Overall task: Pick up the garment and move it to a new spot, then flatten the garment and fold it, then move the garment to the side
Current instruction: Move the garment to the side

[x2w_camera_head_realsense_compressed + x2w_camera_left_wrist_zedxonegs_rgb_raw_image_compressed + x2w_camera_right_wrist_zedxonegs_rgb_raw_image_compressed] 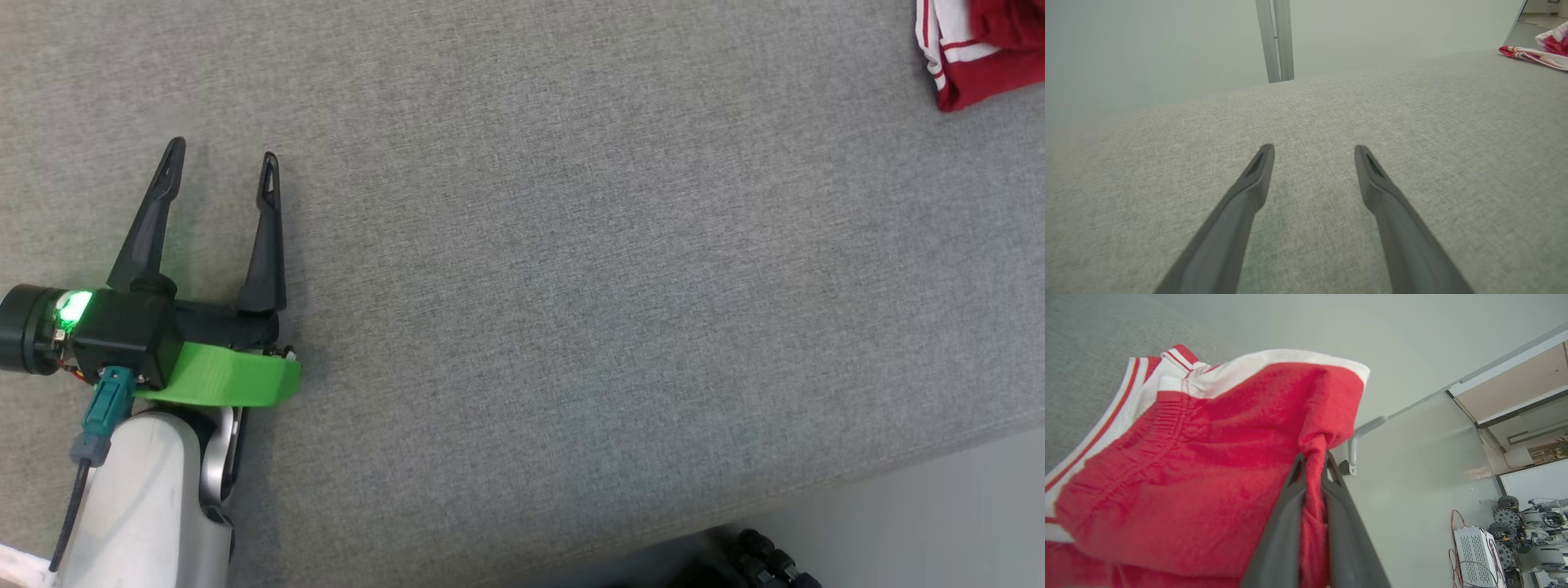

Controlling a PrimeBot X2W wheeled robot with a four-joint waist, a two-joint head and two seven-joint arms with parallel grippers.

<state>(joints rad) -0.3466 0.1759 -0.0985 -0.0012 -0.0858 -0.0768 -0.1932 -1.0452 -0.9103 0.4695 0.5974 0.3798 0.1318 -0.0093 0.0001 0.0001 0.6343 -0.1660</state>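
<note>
Currently: grey fabric surface takes up most of the head view, with a strip of pale floor past its edge at lower right.

Garment: red with white bands and thin red stripes, bunched, at the far upper right corner of the head view and cut off by the frame. The left wrist view puts it on the grey surface well away from that arm. In the right wrist view it is close to the camera; a gathered waistband seam shows, so probably shorts. One fold is drawn up into a peak at the pinch point. Cannot tell whether the rest is clear of the surface.

Right gripper: jaws pressed together on that red fold, cloth squeezed between the two fingers.

Left gripper: low over bare fabric at the left, jaws spread, nothing between them; same in its own view. Green bracket on the wrist, small green lamp lit.

Progress, my judgement: early in step one. Grasp is made; the carry to a new spot looks not yet done. Flattening, folding and the final move aside are all left. The left arm is free for spreading the cloth later.
</note>
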